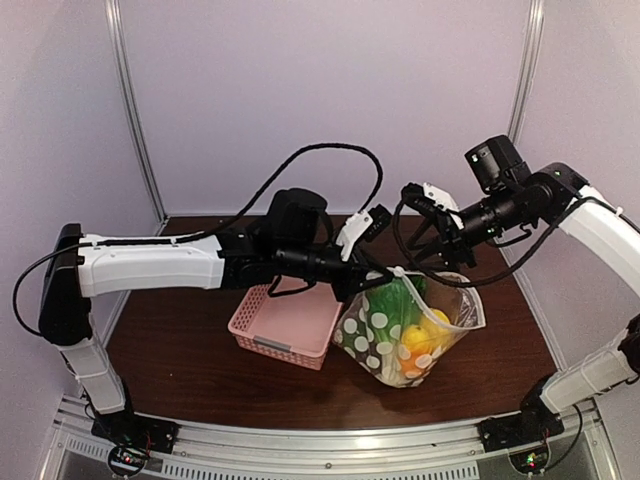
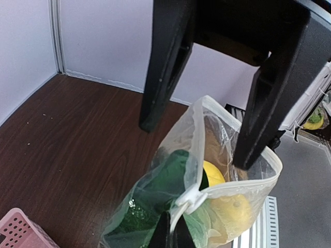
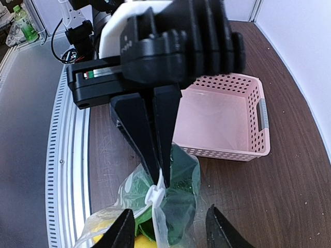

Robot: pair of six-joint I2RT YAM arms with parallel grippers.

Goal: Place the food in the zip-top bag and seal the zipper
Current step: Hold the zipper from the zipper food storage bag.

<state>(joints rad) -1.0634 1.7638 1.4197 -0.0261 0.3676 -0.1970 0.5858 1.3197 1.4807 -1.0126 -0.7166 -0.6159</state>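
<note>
From above, the zip-top bag (image 1: 385,335) sags on the tabletop (image 1: 180,350) right beneath both pincers. The food is already inside it: a green leafy vegetable (image 1: 395,300), a yellow lemon (image 1: 425,330) and an orange piece (image 1: 412,362) show through the dotted plastic. The left pincer (image 1: 380,275) is clenched on the bag's top edge and holds that corner up, while the right pincer (image 1: 428,250) hangs just above the mouth. The pink basket (image 1: 245,322) lies under the left pincer's wrist, on the side away from the right pincer, and looks empty. In the left wrist view, the zipper (image 2: 243,184) curves in a wide loop ahead of the clenched left pincer, so the mouth gapes. A small white slider (image 2: 190,199) sits on the strip right at that pincer's tips. The right pincer's fingers (image 2: 160,67) stand spread apart, straddling the mouth and gripping nothing. The right wrist view agrees: its own fingers are released either side of the bag, and the left pincer pinches at the slider just ahead of them. By the look of it, the filling is done and the sealing is what remains.
</note>
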